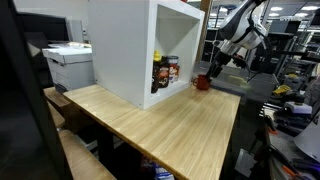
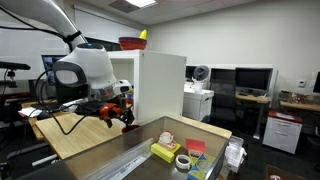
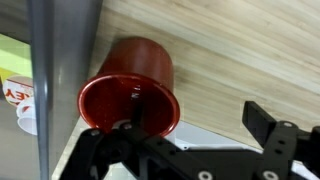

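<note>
A red cup (image 3: 130, 85) stands on the wooden table (image 3: 230, 50), beside the open front of a white box (image 1: 125, 50); its mouth faces the wrist camera. It also shows in both exterior views (image 1: 203, 83) (image 2: 128, 124). My gripper (image 3: 195, 118) is open. One finger reaches over or into the cup's mouth, and the other finger is well off to the side over bare table. The gripper shows just above the cup in both exterior views (image 1: 214, 68) (image 2: 115, 112). Nothing is gripped.
The white box (image 2: 160, 85) holds cans (image 1: 165, 72) and carries a red bowl (image 2: 130, 43) on top. Its wall edge (image 3: 60, 80) is close beside the cup. A printer (image 1: 68, 62) stands behind. A tray with tape rolls and packets (image 2: 180, 152) lies nearby.
</note>
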`<state>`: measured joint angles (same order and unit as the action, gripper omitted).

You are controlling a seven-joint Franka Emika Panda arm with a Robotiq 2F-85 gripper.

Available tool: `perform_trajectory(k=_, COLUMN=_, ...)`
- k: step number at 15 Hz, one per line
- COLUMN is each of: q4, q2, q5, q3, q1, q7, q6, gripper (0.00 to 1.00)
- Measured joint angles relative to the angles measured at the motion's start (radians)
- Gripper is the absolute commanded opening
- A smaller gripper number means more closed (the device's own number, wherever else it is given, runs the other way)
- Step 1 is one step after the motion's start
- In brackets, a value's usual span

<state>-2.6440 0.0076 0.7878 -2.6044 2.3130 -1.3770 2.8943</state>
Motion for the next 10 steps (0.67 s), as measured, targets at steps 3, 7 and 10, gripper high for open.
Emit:
perform_trajectory(k=3, q4=0.005, q2=-0.007, q5=-0.043, q3=0.0, q1=-0.017, q7=0.051, q6=0.0, gripper=1.0)
perform_trajectory(k=7, q4=0.024, q2=-0.027, q5=-0.099, q3=-0.001, q1=-0.032, q7=0.091, q6=-0.001, gripper=1.0)
perform_trajectory(k=10, q4=0.043, q2=-0.053, q5=-0.154, q3=-0.002, q1=-0.04, q7=0.117, q6=-0.002, gripper=1.0)
